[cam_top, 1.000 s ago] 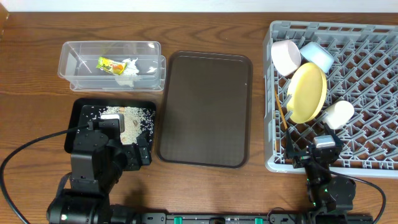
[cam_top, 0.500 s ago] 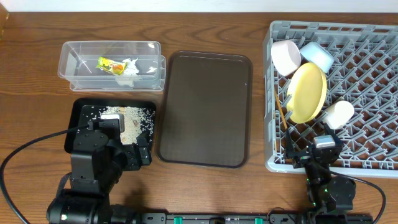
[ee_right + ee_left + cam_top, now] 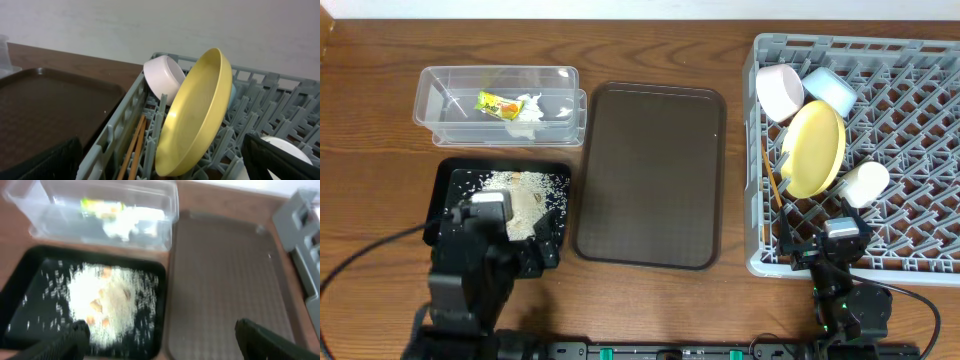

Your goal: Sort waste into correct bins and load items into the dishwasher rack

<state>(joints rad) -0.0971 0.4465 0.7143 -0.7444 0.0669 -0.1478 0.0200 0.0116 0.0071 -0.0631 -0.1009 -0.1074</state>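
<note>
The left arm (image 3: 470, 275) hangs over the near edge of the black tray (image 3: 445, 180), its jaws spread wide and holding nothing. The rice (image 3: 525, 190) lies heaped in that tray, with stray grains toward its left rim. Just behind it, the clear tub (image 3: 430, 95) holds the snack wrapper (image 3: 497, 102) and the tissue (image 3: 527, 112), which touch each other. The tub's right rim lies close to the left edge of the brown serving tray (image 3: 650, 170). That tray's flat surface gives the widest open room between the bins and the dishwasher rack (image 3: 910, 110). Only a narrow strip of desk (image 3: 738, 150) parts tray from rack.

The right arm (image 3: 845, 300) sits at the rack's near left corner, its jaws also released. In the rack's left part, the yellow plate (image 3: 814, 150) stands tilted on edge. The white bowl (image 3: 780, 90) and light blue bowl (image 3: 830, 88) are behind it, and the white cup (image 3: 865, 183) is beside it. The chopsticks (image 3: 770, 172) lie along the left wall.

Since a second ago, the left arm has moved only slightly. Nothing else has shifted.
</note>
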